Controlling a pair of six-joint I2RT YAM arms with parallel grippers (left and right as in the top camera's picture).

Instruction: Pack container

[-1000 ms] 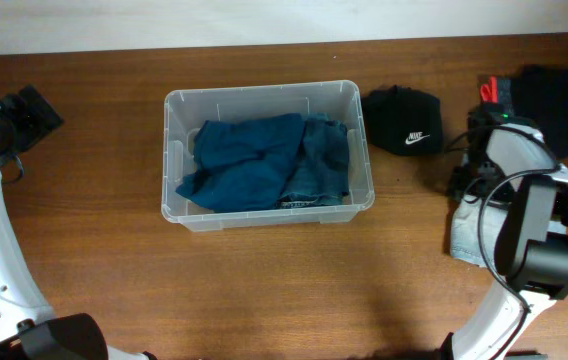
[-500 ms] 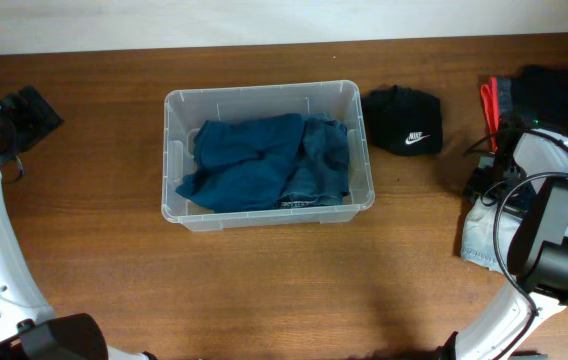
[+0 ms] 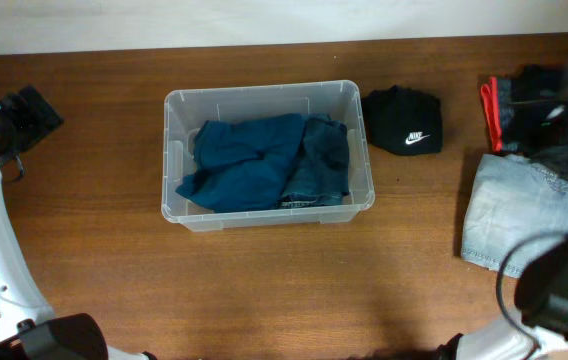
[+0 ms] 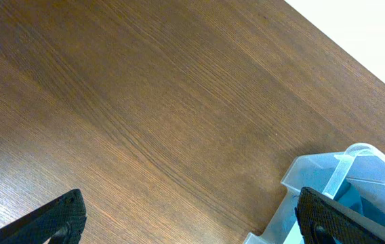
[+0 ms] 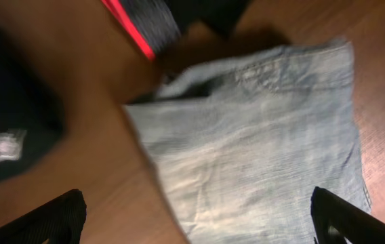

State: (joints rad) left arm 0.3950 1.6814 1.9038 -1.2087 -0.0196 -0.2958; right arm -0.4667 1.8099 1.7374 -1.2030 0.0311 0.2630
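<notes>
Wood table [image 3: 264, 290]: container [image 3: 264, 90] w/ blue clothes [image 3: 249, 160] inside; pale denim [image 3: 519, 215] well apart

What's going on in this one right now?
One of two robot arms has just laid a garment on the table, away from the clear container at mid-table. It holds dark blue garments. Neither arm grips anything: the right claw hangs open above a folded light denim piece lying on the table, and the left claw is open over the table, left of the container. A black cap and a black and red garment lie unpacked to the container's right.
</notes>
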